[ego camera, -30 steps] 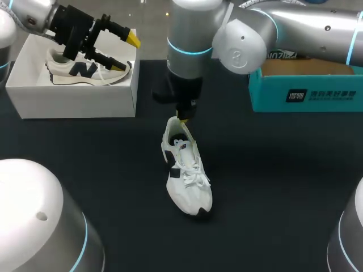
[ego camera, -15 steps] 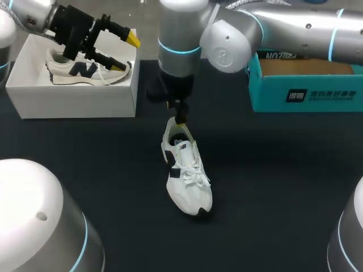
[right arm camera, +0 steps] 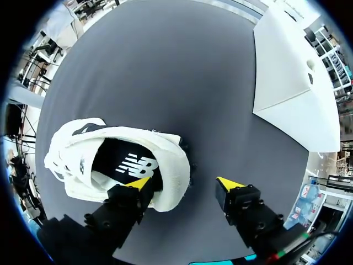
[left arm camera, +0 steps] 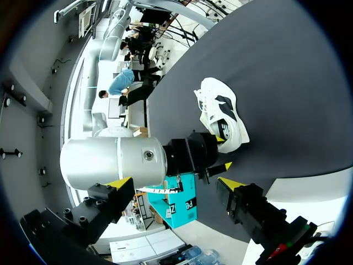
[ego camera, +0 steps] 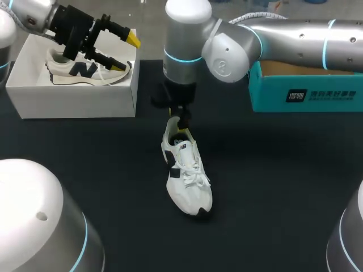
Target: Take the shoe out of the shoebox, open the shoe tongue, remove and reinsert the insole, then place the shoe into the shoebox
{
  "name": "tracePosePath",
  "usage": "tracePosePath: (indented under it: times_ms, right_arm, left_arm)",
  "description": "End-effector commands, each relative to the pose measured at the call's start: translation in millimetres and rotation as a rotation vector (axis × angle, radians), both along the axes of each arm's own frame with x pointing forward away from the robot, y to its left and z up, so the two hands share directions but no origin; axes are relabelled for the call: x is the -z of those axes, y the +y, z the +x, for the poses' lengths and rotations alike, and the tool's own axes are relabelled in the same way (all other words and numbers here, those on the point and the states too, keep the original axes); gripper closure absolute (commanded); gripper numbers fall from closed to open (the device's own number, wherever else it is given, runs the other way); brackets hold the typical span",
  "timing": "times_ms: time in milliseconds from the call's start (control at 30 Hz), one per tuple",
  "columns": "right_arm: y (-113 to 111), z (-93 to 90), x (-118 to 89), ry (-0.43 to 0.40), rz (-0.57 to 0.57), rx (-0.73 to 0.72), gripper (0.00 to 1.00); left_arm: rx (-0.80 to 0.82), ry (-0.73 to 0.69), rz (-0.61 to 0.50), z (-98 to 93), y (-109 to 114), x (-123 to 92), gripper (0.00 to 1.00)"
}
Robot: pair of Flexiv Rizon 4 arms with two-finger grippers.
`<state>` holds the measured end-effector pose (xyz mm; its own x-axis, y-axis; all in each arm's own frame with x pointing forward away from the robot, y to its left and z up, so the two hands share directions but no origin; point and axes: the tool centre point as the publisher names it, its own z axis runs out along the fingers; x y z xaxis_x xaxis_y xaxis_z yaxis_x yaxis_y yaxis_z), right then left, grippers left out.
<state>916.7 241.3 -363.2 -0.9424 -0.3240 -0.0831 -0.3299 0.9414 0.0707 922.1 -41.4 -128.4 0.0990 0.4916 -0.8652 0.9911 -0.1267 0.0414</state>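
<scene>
A white shoe (ego camera: 187, 175) lies on the black table, heel toward the back. My right gripper (ego camera: 182, 126) hangs over that heel. In the right wrist view the gripper (right arm camera: 185, 185) is open and straddles the heel wall: one finger sits over the shoe's (right arm camera: 116, 160) opening and the dark insole (right arm camera: 132, 163), the other is outside and clear of the heel. My left gripper (ego camera: 127, 52) is open above the white shoebox (ego camera: 74, 93), which holds a second shoe (ego camera: 85, 71). From the left wrist, the gripper (left arm camera: 175, 182) is empty, with the shoe (left arm camera: 223, 113) far ahead.
A teal box (ego camera: 306, 90) stands at the back right under my right arm. The white shoebox's wall (right arm camera: 292, 72) rises beyond the right gripper. Bare black tabletop surrounds the shoe on all sides.
My right gripper has gone from nearly shut at the heel to open, and its wrist has shifted a little. The shoe and the left arm have not moved.
</scene>
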Motion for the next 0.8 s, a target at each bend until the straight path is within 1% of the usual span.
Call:
tracePosePath:
  times_ms: [33, 133, 200, 233, 267, 400, 700, 733, 767, 800]
  right_arm:
    - [7, 7.9, 12, 0.015, 0.008, -0.006, 0.30]
    - [9, 9.4, 21, 0.031, 0.002, -0.015, 0.28]
    - [10, 9.4, 25, 0.038, 0.005, -0.013, 0.32]
    - [10, 9.2, 26, 0.041, 0.005, -0.014, 0.31]
    - [10, 9.0, 27, 0.046, 0.010, -0.011, 0.33]
    - [14, 8.4, 30, 0.055, 0.011, -0.017, 0.33]
    - [25, 9.9, 28, 0.064, -0.021, -0.033, 0.27]
    - [26, 9.9, 28, 0.064, -0.024, -0.034, 0.29]
    - [26, 10.1, 29, 0.065, -0.026, -0.035, 0.37]
    - [26, 10.5, 30, 0.067, -0.027, -0.035, 0.51]
  left_arm:
    - [-0.001, -0.002, 0.003, -0.9, 0, 0, 0.00]
    - [-0.001, -0.002, 0.003, -0.9, 0, 0, 0.00]
    - [-0.001, -0.002, 0.003, -0.9, 0, 0, 0.00]
    - [-0.001, -0.002, 0.003, -0.9, 0, 0, 0.00]
    - [-0.001, -0.002, 0.003, -0.9, 0, 0, 0.00]
    - [-0.001, -0.002, 0.003, -0.9, 0, 0, 0.00]
    - [-0.001, -0.002, 0.003, -0.9, 0, 0, 0.00]
    - [-0.001, -0.002, 0.003, -0.9, 0, 0, 0.00]
    - [-0.001, -0.002, 0.003, -0.9, 0, 0, 0.00]
    - [-0.001, -0.002, 0.003, -0.9, 0, 0, 0.00]
